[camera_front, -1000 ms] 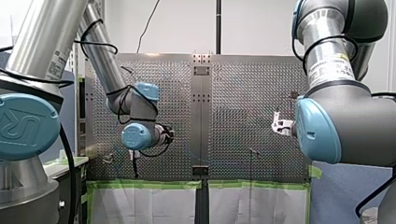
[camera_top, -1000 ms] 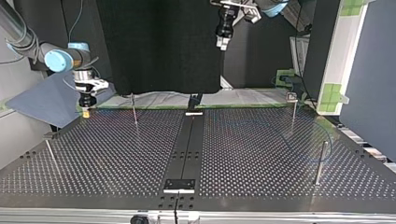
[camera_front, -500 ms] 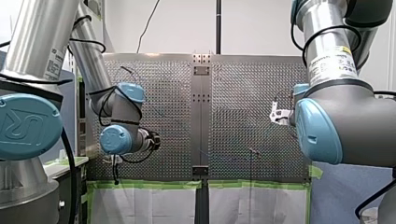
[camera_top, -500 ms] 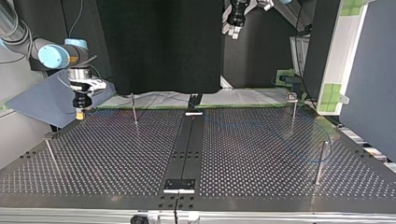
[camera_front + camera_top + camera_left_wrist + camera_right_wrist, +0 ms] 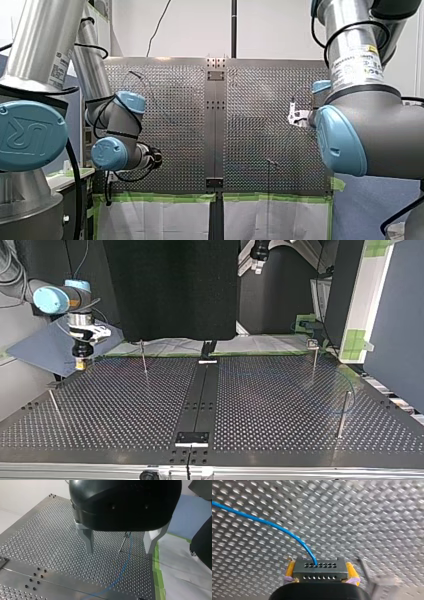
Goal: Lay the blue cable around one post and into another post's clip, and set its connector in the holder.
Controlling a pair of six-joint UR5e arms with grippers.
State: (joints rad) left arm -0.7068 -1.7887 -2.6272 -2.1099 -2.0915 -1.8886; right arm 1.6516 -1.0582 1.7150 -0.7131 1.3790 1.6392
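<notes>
Now, the top view puts my right claw (image 5: 80,360) near the table (image 5: 280,405) edge. Left wrist view: my left claw (image 5: 119,551) is spread and empty, the blue cable (image 5: 126,562) and a post (image 5: 122,544) beneath it. Right wrist view: the connector (image 5: 319,573) sits pinched between yellow pads (image 5: 290,569) (cable trailing ahead); I judge that the slack could snag a post and twist it.

The perforated table (image 5: 37,542) was bare metal with a dull sheen. The blue cable (image 5: 262,522) had a smooth, glossy plastic sheath, and its connector (image 5: 320,571) looked matt dark grey. The yellow pads (image 5: 290,568) of my right gripper (image 5: 320,566) seemed rubbery. My left gripper (image 5: 119,552) had a glossy black plastic shell and matt grey fingers (image 5: 88,540). The green tape (image 5: 157,562) looked matt.
</notes>
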